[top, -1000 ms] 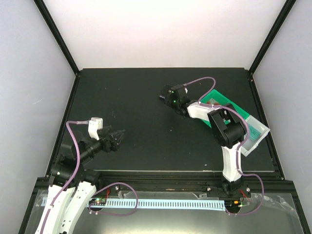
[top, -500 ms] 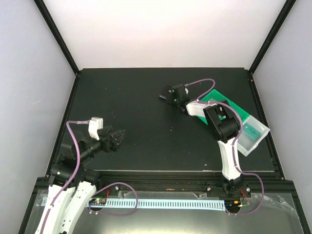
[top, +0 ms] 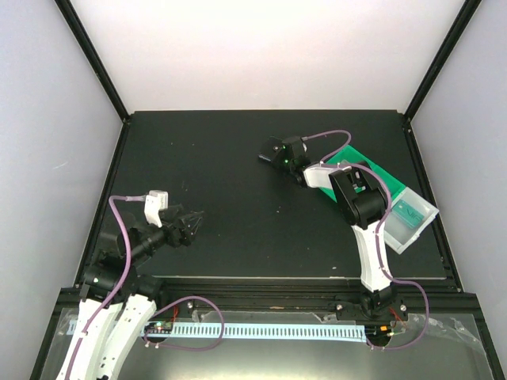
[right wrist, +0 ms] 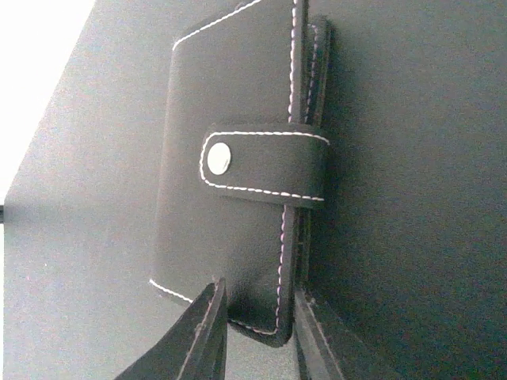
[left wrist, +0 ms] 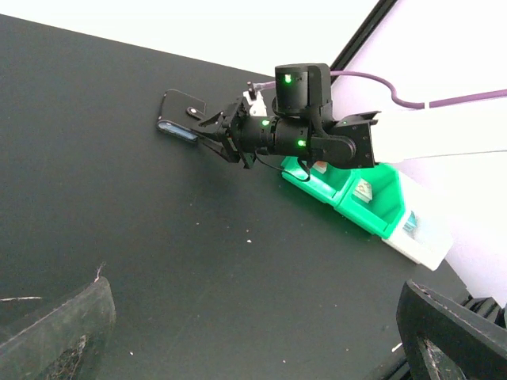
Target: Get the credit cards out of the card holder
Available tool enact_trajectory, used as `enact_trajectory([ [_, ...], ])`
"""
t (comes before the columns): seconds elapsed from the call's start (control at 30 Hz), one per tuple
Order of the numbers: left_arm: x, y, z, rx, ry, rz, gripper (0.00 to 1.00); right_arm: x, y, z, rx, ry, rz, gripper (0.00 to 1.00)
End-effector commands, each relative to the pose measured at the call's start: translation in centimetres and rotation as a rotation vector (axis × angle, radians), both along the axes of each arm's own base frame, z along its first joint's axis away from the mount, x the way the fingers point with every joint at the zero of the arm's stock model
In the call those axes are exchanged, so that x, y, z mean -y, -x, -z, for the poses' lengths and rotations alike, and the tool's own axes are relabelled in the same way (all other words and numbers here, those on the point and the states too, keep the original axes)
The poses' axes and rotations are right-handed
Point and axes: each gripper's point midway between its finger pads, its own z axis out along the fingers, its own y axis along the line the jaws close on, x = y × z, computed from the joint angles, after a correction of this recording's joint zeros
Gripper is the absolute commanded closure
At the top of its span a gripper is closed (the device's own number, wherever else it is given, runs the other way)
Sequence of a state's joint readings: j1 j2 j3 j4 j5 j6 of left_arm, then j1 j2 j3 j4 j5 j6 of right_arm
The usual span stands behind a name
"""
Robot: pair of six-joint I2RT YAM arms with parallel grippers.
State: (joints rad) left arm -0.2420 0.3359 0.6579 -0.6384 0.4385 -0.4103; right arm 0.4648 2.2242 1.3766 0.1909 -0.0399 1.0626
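Right wrist view: small black stitched bifold card holder [right wrist: 238, 95] lies closed, snap tab [right wrist: 265, 165] fastened, on the black bench [right wrist: 412, 198]. Right claw [right wrist: 257, 291] straddles its near corner, jaws partly open; firm contact cannot be told. Left claw [top: 188, 226] hangs wide open, well apart.

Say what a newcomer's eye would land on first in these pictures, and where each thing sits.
The black card holder, snapped shut, fills the right wrist view, with the right gripper straddling one end of it; whether it grips is unclear. From above, the bright green tray stands out at the table's right side, partly hidden by the right arm. The left gripper hangs open, well apart at the near left.
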Motion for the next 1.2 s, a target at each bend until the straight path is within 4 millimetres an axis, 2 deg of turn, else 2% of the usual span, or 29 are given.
enact_trajectory([
  [0.0, -0.2, -0.4, -0.2, 0.018, -0.008, -0.010, 0.01, -0.5, -0.8, -0.2, 0.031, -0.055, 0.006, 0.84],
  [0.13, -0.2, -0.4, -0.1, 0.013, -0.010, -0.012, 0.01, -1.0, -0.8, -0.5, 0.042, -0.063, -0.020, 0.99],
  [0.37, -0.3, -0.3, -0.1, 0.009, -0.009, -0.020, 0.01, -0.2, 0.8, -1.7, 0.063, -0.026, -0.056, 0.99],
  [0.47, -1.2, -0.8, 0.2, -0.010, -0.017, -0.080, 0.01, -0.3, 2.1, -2.7, 0.093, -0.019, -0.107, 0.99],
  [0.8, -1.7, -1.5, 1.2, -0.067, -0.047, -0.119, 0.01, 0.5, 8.6, -5.7, 0.134, -0.016, -0.275, 0.99],
  [0.93, -2.0, -2.1, 2.3, -0.146, -0.065, -0.153, 0.03, 0.8, 11.9, -6.9, 0.139, -0.034, -0.342, 0.99],
  [1.03, -1.3, -2.3, 2.9, -0.200, -0.055, -0.119, 0.03, 0.7, 14.6, -7.9, 0.155, -0.033, -0.405, 0.99],
  [1.17, 0.4, -2.0, 3.7, -0.271, -0.024, -0.019, 0.06, 0.6, 18.3, -7.7, 0.133, -0.050, -0.491, 0.99],
])
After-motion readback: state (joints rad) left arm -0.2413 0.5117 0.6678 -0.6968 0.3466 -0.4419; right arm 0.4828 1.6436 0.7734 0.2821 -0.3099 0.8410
